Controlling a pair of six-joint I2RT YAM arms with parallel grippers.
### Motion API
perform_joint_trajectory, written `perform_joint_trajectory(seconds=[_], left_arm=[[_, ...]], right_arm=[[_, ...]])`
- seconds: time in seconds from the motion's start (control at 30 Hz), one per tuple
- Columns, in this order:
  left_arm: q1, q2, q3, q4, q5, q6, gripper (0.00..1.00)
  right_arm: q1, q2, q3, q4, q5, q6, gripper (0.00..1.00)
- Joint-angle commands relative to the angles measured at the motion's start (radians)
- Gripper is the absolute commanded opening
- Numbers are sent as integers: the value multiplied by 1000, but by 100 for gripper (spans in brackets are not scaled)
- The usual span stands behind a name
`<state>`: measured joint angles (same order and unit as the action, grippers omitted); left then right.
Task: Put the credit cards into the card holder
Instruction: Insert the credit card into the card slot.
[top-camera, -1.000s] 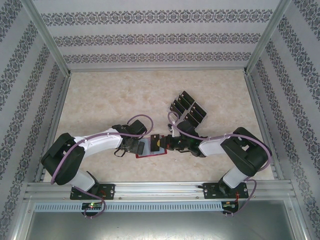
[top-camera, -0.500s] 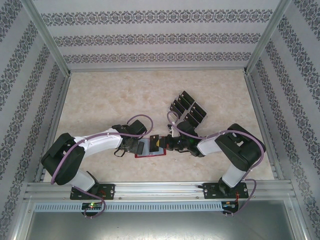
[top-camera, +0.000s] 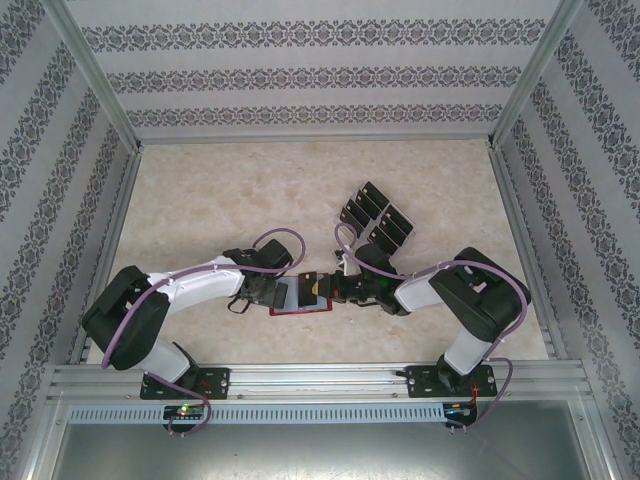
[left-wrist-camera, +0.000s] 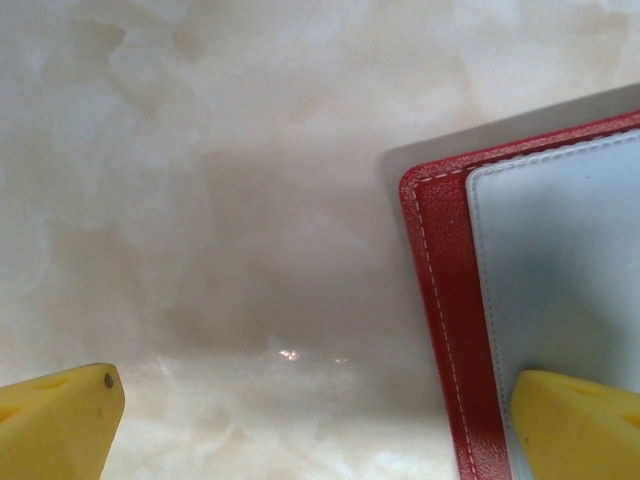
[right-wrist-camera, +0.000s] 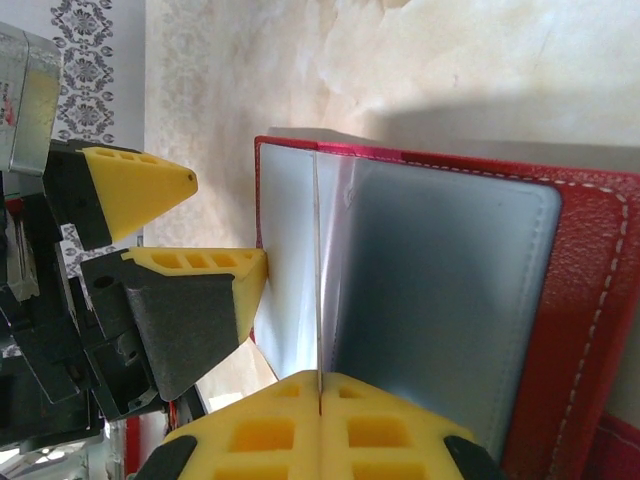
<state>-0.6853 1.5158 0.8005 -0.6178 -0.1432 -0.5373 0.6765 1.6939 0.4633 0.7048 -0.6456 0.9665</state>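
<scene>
Now the right claw (right-wrist-camera: 320, 405) pinches one card (right-wrist-camera: 318, 250), long edge aimed at the wallet (top-camera: 300, 305) at its 9 o'clock, while the spread left claw (left-wrist-camera: 318, 425) straddles the wallet's 9-o'clock edge.

left gripper (left-wrist-camera: 318, 425): spread wide, low | right gripper (right-wrist-camera: 320, 388): pinched closed, facing it

Bright, even light fills the overhead view, and the arms lay only faint, soft shadows on the tabletop (top-camera: 220, 190). The left wrist view is clear and sharp, with a small glint low on the marble and a grey shadow edging the card holder (left-wrist-camera: 440, 330). In the right wrist view its grey pocket (right-wrist-camera: 440, 300) shows a dull sheen.
</scene>
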Motion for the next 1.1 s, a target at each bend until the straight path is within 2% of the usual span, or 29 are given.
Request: perform_joint_trajectory(seconds=[0.0,0.63,1.07], left_arm=[[27,7,-27,-83,-51,18,100],[33,25,-28,-80,-33,19,100],[33,24,-31,-80,-30,17,100]], right_arm=[[9,24,-8,54,-33,14,0],[18,91,-6,182,-69,104,0],[16,120,-41,217,-35,122,0]])
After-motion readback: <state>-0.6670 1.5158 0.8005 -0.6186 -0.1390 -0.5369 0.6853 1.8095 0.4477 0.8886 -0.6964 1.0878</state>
